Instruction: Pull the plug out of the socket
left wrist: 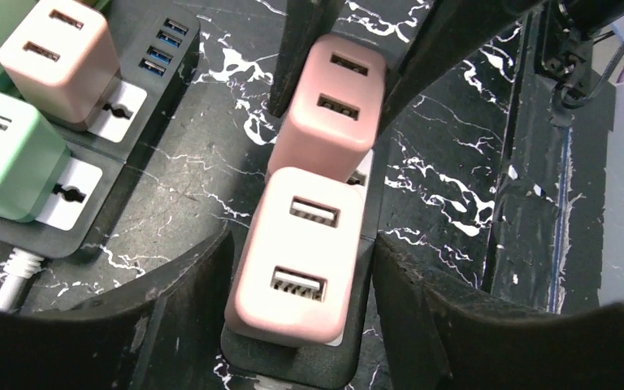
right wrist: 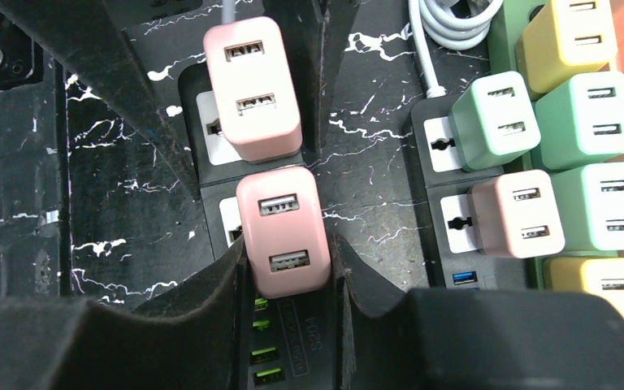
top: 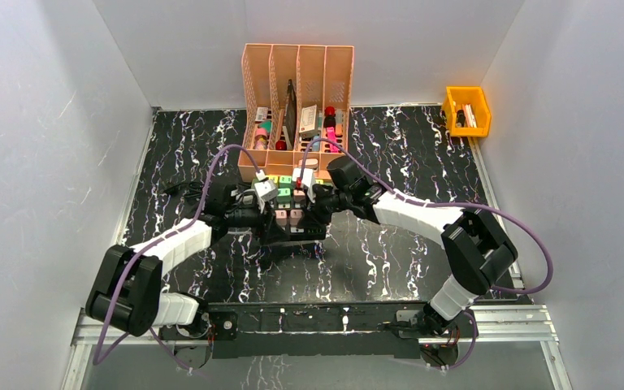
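Note:
A black power strip is held up above the table with two pink plugs in its sockets. My right gripper is shut on the pink plug nearest the strip's green USB ports; its fingers press both sides, and the plug still sits on its socket. My left gripper straddles the other pink plug, and its fingers are still closing. Each wrist view shows the other gripper's plug further off, in the left wrist view and the right wrist view.
A second black power strip lies beside the first, carrying green and pink plugs. More green and yellow plugs crowd behind it. A white cable coils nearby. An orange file organizer stands behind; a yellow bin sits at the back right.

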`<act>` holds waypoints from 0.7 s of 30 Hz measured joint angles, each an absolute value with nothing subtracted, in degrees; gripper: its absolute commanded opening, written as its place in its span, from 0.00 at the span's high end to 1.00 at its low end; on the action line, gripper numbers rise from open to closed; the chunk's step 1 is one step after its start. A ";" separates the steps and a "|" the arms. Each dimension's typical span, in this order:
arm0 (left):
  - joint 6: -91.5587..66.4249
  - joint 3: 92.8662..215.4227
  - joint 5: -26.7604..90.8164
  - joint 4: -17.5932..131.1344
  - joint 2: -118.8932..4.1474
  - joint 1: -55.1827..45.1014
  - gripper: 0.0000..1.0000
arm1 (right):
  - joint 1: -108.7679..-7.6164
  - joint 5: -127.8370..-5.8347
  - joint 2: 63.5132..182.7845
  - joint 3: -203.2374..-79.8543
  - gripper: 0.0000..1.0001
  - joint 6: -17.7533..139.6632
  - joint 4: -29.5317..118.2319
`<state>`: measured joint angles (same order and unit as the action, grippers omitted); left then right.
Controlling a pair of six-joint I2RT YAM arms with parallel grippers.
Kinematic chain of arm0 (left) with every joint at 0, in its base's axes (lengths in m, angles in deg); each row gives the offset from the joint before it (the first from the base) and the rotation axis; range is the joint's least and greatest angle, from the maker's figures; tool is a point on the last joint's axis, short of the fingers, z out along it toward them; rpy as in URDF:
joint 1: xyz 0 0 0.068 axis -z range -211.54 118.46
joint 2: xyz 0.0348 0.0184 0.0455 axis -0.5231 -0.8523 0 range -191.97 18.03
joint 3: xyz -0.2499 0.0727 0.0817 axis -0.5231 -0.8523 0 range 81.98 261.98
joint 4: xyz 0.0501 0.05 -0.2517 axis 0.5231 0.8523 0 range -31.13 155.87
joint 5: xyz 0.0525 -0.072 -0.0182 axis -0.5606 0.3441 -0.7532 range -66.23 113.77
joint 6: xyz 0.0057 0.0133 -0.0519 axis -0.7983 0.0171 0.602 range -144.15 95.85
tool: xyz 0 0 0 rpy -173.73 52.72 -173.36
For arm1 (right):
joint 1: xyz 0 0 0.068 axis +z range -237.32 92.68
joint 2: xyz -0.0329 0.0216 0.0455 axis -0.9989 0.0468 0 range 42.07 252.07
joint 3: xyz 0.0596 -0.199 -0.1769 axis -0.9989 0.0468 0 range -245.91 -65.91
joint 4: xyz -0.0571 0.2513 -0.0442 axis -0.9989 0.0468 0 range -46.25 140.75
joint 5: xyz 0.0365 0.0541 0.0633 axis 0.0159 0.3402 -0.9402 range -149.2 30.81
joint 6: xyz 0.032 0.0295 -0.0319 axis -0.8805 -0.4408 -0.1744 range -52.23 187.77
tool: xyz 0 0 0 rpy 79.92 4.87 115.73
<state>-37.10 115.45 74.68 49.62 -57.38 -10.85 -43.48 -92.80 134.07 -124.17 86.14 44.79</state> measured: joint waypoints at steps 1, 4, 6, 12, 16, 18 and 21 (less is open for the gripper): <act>-37.05 115.45 74.92 49.53 -57.38 -11.03 0.62 | -43.46 -92.80 134.03 -124.17 1.00 86.16 44.77; -37.71 115.51 77.00 49.40 -57.45 -11.09 0.78 | -43.46 -92.67 133.92 -124.17 1.00 87.12 44.18; -37.95 115.82 77.11 49.44 -58.04 -11.07 0.79 | -43.59 -92.80 133.92 -124.17 1.00 87.30 44.22; -38.80 118.68 75.27 49.18 -62.06 -11.03 0.87 | -42.50 -84.76 132.63 -121.66 1.00 87.63 39.92; -39.28 119.34 73.28 48.35 -63.05 -9.98 0.87 | -41.98 -81.59 129.64 -118.62 1.00 89.27 37.93; -38.50 119.76 72.50 47.41 -63.24 -9.54 0.85 | -44.23 -85.48 129.88 -118.69 1.00 88.37 37.60; -36.33 120.08 70.86 44.70 -63.31 -9.02 0.84 | -49.15 -94.42 132.74 -121.40 1.00 84.11 37.65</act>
